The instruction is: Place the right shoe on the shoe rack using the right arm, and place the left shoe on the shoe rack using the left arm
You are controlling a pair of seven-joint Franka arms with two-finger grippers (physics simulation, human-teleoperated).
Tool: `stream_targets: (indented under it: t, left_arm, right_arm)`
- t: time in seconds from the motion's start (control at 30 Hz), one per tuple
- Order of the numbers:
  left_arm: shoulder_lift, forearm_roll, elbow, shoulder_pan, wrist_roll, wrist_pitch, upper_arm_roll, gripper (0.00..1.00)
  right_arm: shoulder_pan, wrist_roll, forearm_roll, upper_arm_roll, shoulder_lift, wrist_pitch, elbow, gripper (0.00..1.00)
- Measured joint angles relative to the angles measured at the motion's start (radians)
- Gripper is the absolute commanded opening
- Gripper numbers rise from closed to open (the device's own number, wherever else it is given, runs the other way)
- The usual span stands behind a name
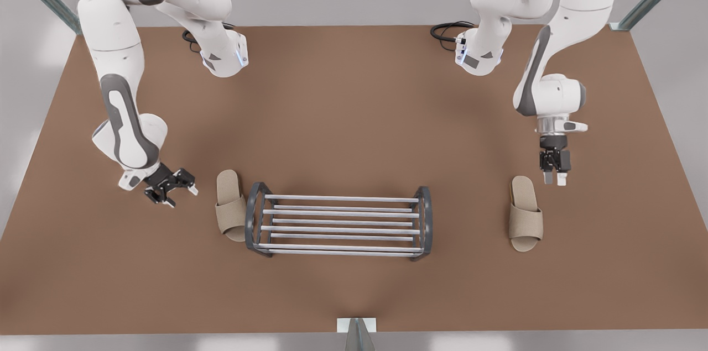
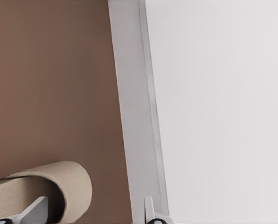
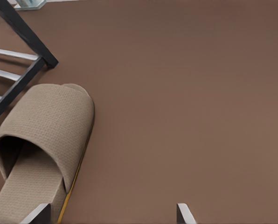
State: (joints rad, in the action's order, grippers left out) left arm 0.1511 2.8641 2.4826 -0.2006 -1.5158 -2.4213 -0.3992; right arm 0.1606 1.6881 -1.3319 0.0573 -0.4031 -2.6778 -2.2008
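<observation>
The shoe rack (image 1: 338,198) stands near the table's front, in the middle. The right shoe (image 1: 229,204), a beige slipper, lies on the table against the rack's end on the front view's left; in the right wrist view the shoe (image 3: 50,126) lies beside the rack's dark frame (image 3: 17,81). My right gripper (image 1: 171,188) (image 3: 111,217) is open, low and just to the front view's left of it. The left shoe (image 1: 525,221) (image 2: 59,182) lies apart from the rack on the front view's right. My left gripper (image 1: 555,177) (image 2: 92,214) hangs open over its far end.
The brown table (image 1: 354,108) stretches wide behind the rack. A pale strip along the table's edge (image 2: 134,116) runs close to the left shoe in the left wrist view. A small camera mount (image 1: 357,331) sits at the front edge.
</observation>
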Motion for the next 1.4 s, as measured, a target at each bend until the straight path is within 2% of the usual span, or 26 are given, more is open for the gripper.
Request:
stream_targets:
  t: [0.2, 0.43, 0.67, 1.4]
  left_arm:
    - [0.054, 0.033, -0.001, 0.003, -0.102, 0.000, 0.038, 1.00]
    - [0.111, 0.019, -0.076, 0.008, 0.056, -0.055, 0.080, 1.00]
    - [0.206, 0.008, -0.144, 0.022, 0.193, -0.072, 0.096, 1.00]
    - [0.291, -0.023, -0.276, 0.041, 0.406, -0.079, 0.103, 1.00]
  right_arm:
    - [-0.040, 0.341, -0.248, 0.002, 0.024, -0.096, -0.076, 1.00]
    - [-0.104, 0.620, -0.425, 0.003, 0.002, -0.127, -0.067, 1.00]
    - [-0.098, 0.809, -0.481, 0.002, -0.003, -0.109, -0.043, 1.00]
    - [-0.156, 1.082, -0.578, 0.007, -0.100, -0.079, 0.114, 1.00]
